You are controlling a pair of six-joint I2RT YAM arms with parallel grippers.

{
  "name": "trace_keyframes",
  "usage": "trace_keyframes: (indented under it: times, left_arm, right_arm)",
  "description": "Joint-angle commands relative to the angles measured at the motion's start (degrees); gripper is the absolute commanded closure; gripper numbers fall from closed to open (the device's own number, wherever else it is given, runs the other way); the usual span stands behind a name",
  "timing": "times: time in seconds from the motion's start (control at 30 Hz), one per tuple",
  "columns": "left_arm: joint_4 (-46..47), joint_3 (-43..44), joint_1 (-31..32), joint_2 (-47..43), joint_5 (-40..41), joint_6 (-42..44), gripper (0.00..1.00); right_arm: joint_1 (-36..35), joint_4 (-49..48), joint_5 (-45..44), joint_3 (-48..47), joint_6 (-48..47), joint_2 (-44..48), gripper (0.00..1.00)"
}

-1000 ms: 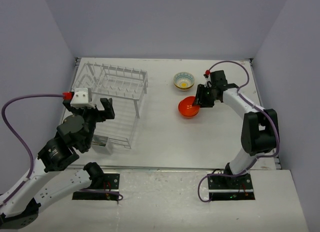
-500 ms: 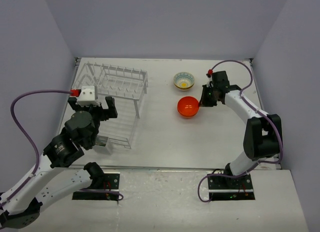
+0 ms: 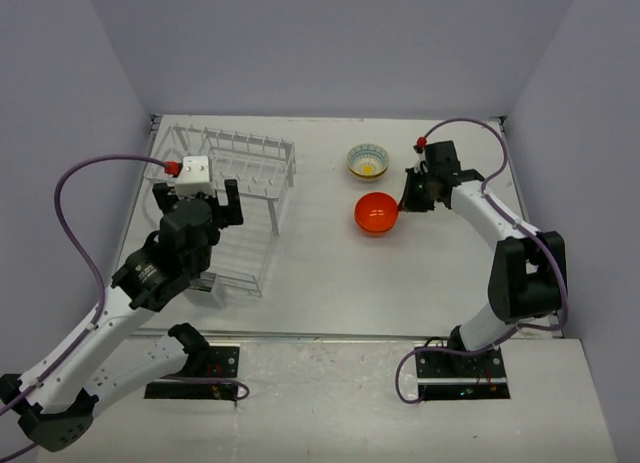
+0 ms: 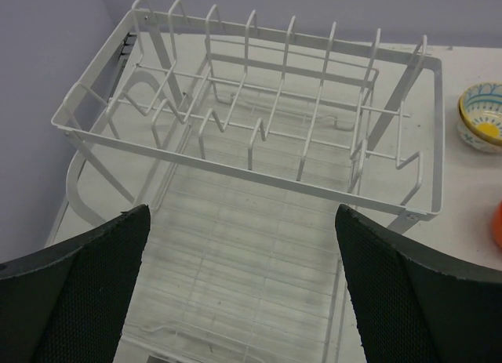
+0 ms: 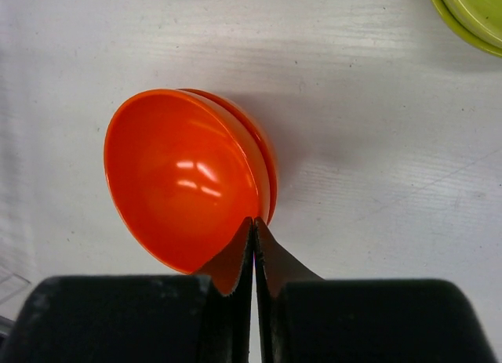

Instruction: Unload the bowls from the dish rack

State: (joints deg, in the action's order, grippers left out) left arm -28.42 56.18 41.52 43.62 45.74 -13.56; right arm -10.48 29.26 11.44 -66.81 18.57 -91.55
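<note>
The white wire dish rack [image 3: 262,153] stands at the far left, and no bowl shows in it [image 4: 235,163]. My left gripper [image 3: 197,205] hovers over its near half, open and empty [image 4: 243,284]. The orange bowl [image 3: 375,213] rests on the table right of centre. My right gripper [image 3: 402,205] is shut and empty by its right rim [image 5: 255,226]; the bowl [image 5: 184,186] looks tilted in the right wrist view. The cream bowl with a blue rim and yellow inside [image 3: 368,161] sits just behind it [image 4: 480,116]. A lime-green bowl [image 5: 471,14] shows only at the right wrist view's corner.
A small box-like cutlery holder [image 3: 205,285] hangs at the rack's near end. Grey walls close in the table [image 3: 330,273] on three sides. The right arm's link [image 3: 480,208] stretches along the right side.
My left arm has moved away from me and to the right, over the rack. The right gripper shifted slightly right and back, and the orange bowl settled a little to the left.
</note>
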Motion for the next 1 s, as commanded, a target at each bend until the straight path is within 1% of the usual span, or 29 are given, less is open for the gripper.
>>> trace_keyframes:
  times: [0.0,0.1,0.23,0.3,0.4,0.43,0.47,0.53,0.57,0.6,0.63,0.67,0.7,0.77,0.8,0.83,0.87,0.9,0.93,0.97]
  left_arm:
    - [-0.14,2.18,-3.54,1.73,-2.49,-2.08,0.00]
    - [0.47,2.09,-5.83,2.00,-4.34,-2.08,0.00]
    - [0.56,2.18,-6.80,2.18,-3.72,-2.61,0.00]
    - [0.04,2.53,-7.15,2.26,-2.67,-3.31,0.00]
    - [-1.19,3.32,-7.33,2.26,0.31,-4.89,0.00]
    - [-1.89,4.01,-7.41,2.18,2.49,-6.20,0.00]
    - [-2.68,4.37,-7.33,2.18,4.08,-7.08,0.00]
    - [-5.49,5.51,-7.41,2.26,7.77,-9.20,0.00]
    - [-6.11,5.78,-7.42,2.26,8.49,-9.55,0.00]
    - [-6.90,5.87,-7.42,2.35,8.84,-9.64,0.00]
    - [-7.17,5.95,-7.42,2.44,9.11,-9.99,0.00]
    - [-7.52,5.87,-7.42,2.44,9.02,-10.25,0.00]
    - [-7.52,5.78,-7.42,2.53,9.11,-10.78,0.00]
    - [-7.52,5.52,-7.50,2.70,8.76,-11.13,0.00]
    - [-7.52,5.60,-8.03,2.79,8.23,-11.40,0.00]
    - [-7.00,5.69,-8.55,2.88,6.05,-11.05,0.00]
    - [-6.21,5.95,-9.08,2.97,3.94,-10.70,0.00]
    - [-5.77,6.13,-11.00,2.88,2.10,-9.91,0.00]
    - [-5.50,6.65,-12.15,2.97,-1.58,-9.30,0.00]
    - [-5.15,6.92,-13.29,2.79,-3.35,-9.20,0.00]
  right_arm:
    - [0.02,0.01,-1.16,-0.87,0.15,-1.87,1.00]
    - [-0.07,-0.25,-1.25,-0.78,0.50,-2.15,1.00]
    - [-0.07,0.80,-1.86,-1.31,0.16,1.54,1.00]
    - [-0.07,1.94,-2.12,-2.18,-0.02,2.51,1.00]
    - [-0.07,2.56,-1.95,-2.45,-0.02,6.37,1.00]
    - [-0.07,2.73,-1.86,-2.45,-0.02,7.86,0.98]
    - [-0.33,2.82,-1.86,-2.37,-0.02,11.88,0.94]
    - [-1.20,3.44,-3.87,-2.36,-0.11,16.55,0.65]
    - [-1.56,3.53,-4.75,-2.45,-0.20,21.36,0.50]
    - [-1.73,3.70,-5.11,-2.28,-0.37,23.85,0.43]
    - [-1.82,3.88,-5.20,-2.19,-0.46,26.31,0.32]
    - [-1.82,4.23,-5.46,-2.10,-0.37,31.03,0.16]
    - [-1.82,5.01,-6.16,-1.93,-0.37,33.34,0.01]
    - [-1.82,6.25,-9.40,-1.84,-0.55,37.74,0.01]
    - [-1.82,8.08,-10.64,-1.92,-0.72,41.41,0.01]
    - [-1.91,9.23,-11.26,-2.19,-1.25,43.02,0.01]
    - [-1.83,10.55,-13.96,-2.28,-1.95,44.51,0.01]
    - [-1.82,12.65,-15.21,-2.10,-1.96,47.31,0.01]
    - [-2.09,13.28,-16.79,-1.75,-0.65,48.82,0.01]
    - [-2.35,13.46,-18.54,-0.18,0.06,50.57,0.01]
